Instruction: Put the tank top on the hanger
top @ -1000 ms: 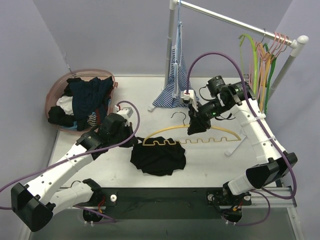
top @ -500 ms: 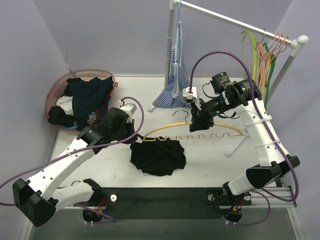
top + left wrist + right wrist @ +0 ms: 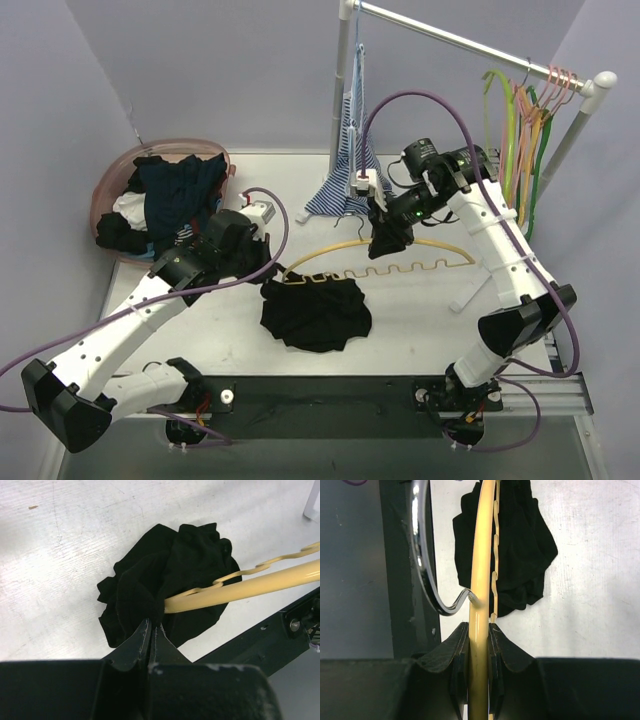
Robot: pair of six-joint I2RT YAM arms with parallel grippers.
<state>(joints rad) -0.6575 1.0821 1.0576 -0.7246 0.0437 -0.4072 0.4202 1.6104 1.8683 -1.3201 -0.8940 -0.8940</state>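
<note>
The black tank top lies bunched on the table in front of the arms and shows in the left wrist view and the right wrist view. The yellow hanger is held above the table; its left end goes into the top's fabric. My right gripper is shut on the hanger's arched top just by the metal hook. My left gripper is shut on the tank top's edge where the hanger arm enters it.
A pink basket of mixed clothes stands at the back left. A white rail at the back carries a blue-and-white striped garment and green and orange hangers. Its foot rests on the table at right.
My right gripper has moved left and a little back with the hanger. My left gripper has risen a little, holding the top's edge at the hanger's left end.
</note>
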